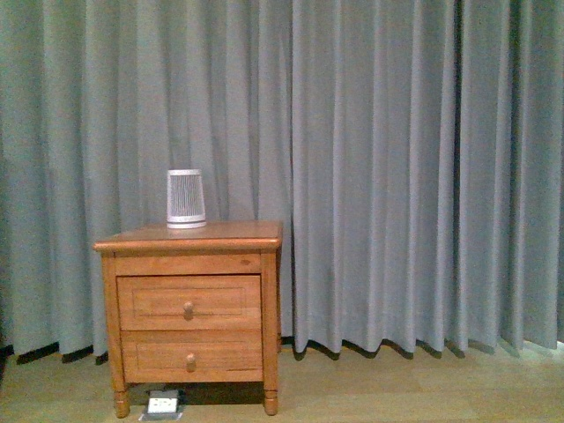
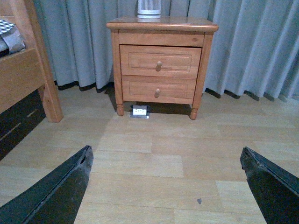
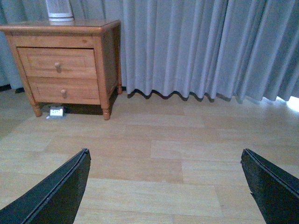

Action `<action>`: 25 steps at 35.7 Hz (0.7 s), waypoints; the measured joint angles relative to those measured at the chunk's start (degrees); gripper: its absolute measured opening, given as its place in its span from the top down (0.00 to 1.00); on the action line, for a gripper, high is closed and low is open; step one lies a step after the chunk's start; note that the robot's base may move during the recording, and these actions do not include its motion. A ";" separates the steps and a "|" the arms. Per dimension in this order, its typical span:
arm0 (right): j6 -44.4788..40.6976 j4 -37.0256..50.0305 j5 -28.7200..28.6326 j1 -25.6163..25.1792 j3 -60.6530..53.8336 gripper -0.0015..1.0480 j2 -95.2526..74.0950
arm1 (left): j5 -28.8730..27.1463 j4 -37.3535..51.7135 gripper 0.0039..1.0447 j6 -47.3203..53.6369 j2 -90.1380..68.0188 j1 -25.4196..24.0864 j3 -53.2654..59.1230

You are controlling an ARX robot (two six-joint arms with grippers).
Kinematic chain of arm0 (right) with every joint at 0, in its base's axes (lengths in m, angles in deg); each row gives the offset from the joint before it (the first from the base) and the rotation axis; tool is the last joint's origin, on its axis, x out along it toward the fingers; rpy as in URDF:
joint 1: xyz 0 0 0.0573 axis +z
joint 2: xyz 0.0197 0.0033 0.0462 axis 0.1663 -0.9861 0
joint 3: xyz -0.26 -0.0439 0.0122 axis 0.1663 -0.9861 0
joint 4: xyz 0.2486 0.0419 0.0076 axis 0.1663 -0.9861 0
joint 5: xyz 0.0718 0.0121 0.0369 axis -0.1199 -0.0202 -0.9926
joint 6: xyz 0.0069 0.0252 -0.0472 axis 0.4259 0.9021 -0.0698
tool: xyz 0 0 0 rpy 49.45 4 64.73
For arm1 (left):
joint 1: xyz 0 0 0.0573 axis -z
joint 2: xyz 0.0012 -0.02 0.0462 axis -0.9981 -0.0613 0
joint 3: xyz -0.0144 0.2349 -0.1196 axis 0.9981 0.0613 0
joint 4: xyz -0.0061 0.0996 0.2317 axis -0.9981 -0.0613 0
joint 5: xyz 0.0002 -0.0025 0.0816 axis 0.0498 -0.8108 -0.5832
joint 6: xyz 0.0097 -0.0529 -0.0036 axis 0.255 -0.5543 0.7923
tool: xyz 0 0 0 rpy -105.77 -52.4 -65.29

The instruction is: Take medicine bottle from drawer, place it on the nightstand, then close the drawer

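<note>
Front view: nightstand (image 1: 229,234) stands left of centre, far back against a grey-blue curtain (image 1: 397,176), on a wood floor (image 1: 397,388). Top drawer (image 1: 150,300) is fully shut, flush w/ the frame; bottom drawer (image 1: 229,352) is shut too. Bottle can't be seen in any view. A white striped canister (image 1: 186,197) sits upright on the top, toward the left. Small white box (image 1: 163,404) lies on the floor under the nightstand. No arms in this view.

Left wrist view: left gripper (image 2: 164,156) is over bare floor, jaws wide apart, nothing btwn them, well apart from the nightstand (image 2: 187,22). Top drawer (image 2: 140,60) shut. A bed frame (image 2: 23,74) stands left of the nightstand.

Right wrist view: right gripper (image 3: 164,156) is also spread wide, empty, over the floor. Nightstand (image 3: 106,60) is far off to the left, top drawer (image 3: 37,60) shut.
</note>
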 joint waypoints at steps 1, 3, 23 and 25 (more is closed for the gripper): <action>0.00 0.00 0.00 0.00 0.00 0.07 0.00 | 0.00 0.00 0.06 0.00 0.00 0.00 0.00; 0.00 0.00 0.00 0.00 0.00 0.07 0.00 | 0.00 0.00 0.06 0.00 0.00 0.00 0.00; 0.00 0.00 0.00 0.00 0.00 0.07 0.00 | 0.00 0.00 0.06 0.00 0.00 0.00 0.00; 0.00 0.00 0.00 0.00 0.00 0.07 0.00 | 0.00 0.00 0.06 0.00 0.00 0.00 0.00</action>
